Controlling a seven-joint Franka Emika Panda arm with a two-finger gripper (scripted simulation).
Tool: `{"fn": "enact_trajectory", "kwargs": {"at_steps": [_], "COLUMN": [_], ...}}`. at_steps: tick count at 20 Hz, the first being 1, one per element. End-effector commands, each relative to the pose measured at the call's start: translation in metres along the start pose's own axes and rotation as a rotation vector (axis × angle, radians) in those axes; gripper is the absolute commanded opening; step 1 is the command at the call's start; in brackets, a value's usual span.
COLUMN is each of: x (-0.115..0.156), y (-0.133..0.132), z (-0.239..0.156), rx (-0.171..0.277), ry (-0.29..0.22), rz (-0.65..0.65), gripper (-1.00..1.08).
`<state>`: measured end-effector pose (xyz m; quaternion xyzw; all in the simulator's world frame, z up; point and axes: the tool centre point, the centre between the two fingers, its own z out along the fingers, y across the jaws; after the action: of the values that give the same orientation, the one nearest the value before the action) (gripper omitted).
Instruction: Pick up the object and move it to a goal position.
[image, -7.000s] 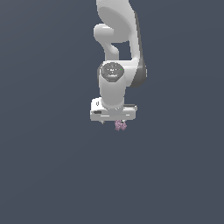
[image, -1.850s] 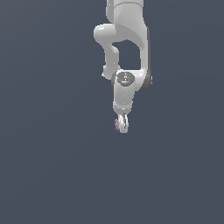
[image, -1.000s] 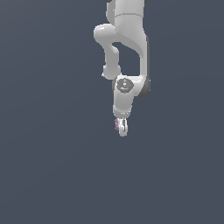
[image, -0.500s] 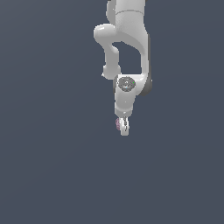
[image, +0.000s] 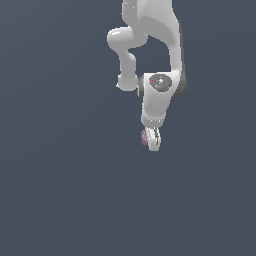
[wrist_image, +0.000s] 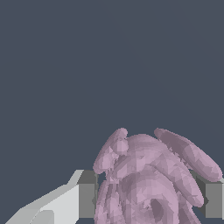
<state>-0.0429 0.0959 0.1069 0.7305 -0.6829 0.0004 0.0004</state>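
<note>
The object (image: 144, 137) is a tiny lumpy pink-purple clump, held at the tip of the white arm in the exterior view. My gripper (image: 151, 141) is shut on it, seen edge-on below the round wrist joint. In the wrist view the object (wrist_image: 151, 179) fills the space between my two grey fingertips (wrist_image: 86, 194), its bumpy lobes bulging out past them. It hangs in the air, touching nothing else.
Only a flat dark grey-blue background (image: 60, 190) surrounds the arm in both views. No goal marker, table edge or other object shows.
The wrist has turned from facing the camera to edge-on, and the gripper with the object has shifted slightly toward the exterior view's right and a little higher.
</note>
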Motion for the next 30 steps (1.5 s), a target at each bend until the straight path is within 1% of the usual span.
{"fn": "enact_trajectory", "kwargs": {"at_steps": [1,11,16,23,30], "x": [-0.014,-0.077,-0.101,-0.121,-0.128], "y": [-0.005,-0.031,-0.041,-0.051,-0.055], "z": [-0.022,-0.115,-0.150,-0.178,-0.187], "rx": [0.001,0.001,0.001,0.000,0.000], "ry": [0.001,0.002,0.001,0.000,-0.001], "rz": [0.000,0.000,0.000,-0.001,-0.002], "gripper": [-1.00,-1.00,-1.00,-1.00,-1.00]}}
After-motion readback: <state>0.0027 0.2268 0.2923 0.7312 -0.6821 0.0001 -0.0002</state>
